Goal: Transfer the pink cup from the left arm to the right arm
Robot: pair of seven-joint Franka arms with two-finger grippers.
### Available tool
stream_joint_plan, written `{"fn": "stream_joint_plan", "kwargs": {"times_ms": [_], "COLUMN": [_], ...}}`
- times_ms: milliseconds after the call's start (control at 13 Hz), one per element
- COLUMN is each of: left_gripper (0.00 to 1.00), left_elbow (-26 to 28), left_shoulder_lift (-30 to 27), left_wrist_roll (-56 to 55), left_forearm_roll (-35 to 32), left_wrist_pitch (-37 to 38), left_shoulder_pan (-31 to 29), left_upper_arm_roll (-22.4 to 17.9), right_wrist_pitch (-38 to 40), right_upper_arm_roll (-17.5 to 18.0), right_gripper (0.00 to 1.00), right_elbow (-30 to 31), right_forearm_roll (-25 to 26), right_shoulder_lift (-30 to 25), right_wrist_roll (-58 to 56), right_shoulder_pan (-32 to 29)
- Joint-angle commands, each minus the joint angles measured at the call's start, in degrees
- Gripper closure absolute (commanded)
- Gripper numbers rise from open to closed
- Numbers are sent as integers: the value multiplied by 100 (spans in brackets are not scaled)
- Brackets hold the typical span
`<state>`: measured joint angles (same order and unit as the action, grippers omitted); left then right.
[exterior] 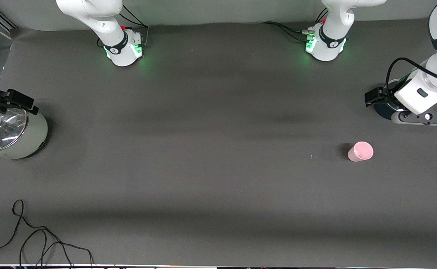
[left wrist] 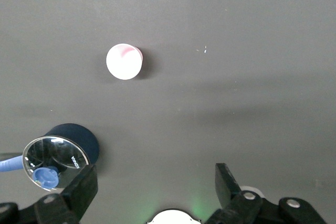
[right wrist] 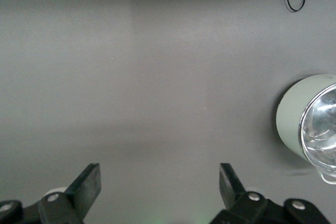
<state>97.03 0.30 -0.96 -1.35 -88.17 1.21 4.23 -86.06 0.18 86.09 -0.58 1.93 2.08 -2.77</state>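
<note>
The pink cup (exterior: 360, 151) stood upright on the dark surface (exterior: 211, 157), right of centre in the front view, untouched. It looked light, thin-walled and easily squashed, so a gentle pinch across its tapered wall near the rim seemed best. The left gripper (left wrist: 155, 184) hung over a dark lidded pot (left wrist: 65, 153), jaws apart. The right gripper (right wrist: 160, 182) waited, jaws apart, near a pale green pot (right wrist: 294, 116).

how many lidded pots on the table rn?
2. A pale green pot at the right arm's end, under the right gripper; a dark blue pot at the left arm's end, largely hidden under the left gripper.
</note>
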Motion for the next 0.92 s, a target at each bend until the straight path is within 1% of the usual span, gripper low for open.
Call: {"fn": "stream_joint_plan", "kwargs": {"times_ms": [0, 846], "left_gripper": [0, 0], "left_elbow": [62, 106], "left_shoulder_lift": [-118, -126], "left_wrist_roll": [70, 79], "left_forearm_roll": [29, 29], "left_wrist_pitch": [54, 151], "left_shoulder_pan": [19, -25], "left_upper_arm_roll": [-19, -37], "right_wrist_pitch": [116, 116], "right_upper_arm_roll": [-27, -27], "right_gripper": [0, 0], "right_elbow": [-58, -49], "right_forearm_roll": [76, 76], "right_shoulder_lift": [-52, -61], "right_wrist_roll": [108, 108], "right_shoulder_pan": [39, 39]}}
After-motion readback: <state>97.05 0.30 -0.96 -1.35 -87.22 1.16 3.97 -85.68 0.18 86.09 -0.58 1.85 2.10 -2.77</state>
